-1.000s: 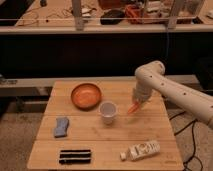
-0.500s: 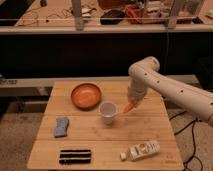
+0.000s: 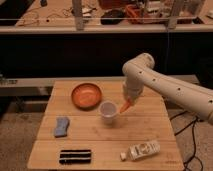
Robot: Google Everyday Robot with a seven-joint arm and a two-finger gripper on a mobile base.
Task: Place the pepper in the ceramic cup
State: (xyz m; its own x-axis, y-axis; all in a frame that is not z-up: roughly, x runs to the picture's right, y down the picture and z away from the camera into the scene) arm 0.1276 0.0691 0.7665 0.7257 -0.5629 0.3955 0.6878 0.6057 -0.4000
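Note:
The ceramic cup [image 3: 108, 111] is a small pale round cup standing upright near the middle of the wooden table [image 3: 150, 125]. The pepper [image 3: 125, 106] is a slim orange-red piece held in my gripper [image 3: 128, 101], hanging tip down just right of the cup's rim and slightly above it. The gripper is shut on the pepper at the end of the white arm [image 3: 165, 87], which reaches in from the right. The pepper's tip is close to the cup's right edge.
A wide orange bowl [image 3: 86, 95] sits left behind the cup. A blue-grey sponge [image 3: 62, 126] lies at the left. A black object [image 3: 75, 156] lies at the front edge. A white bottle [image 3: 141, 150] lies at the front right.
The arm has swung left, carrying the pepper from right of the cup to right beside its rim. Nothing else on the table moved.

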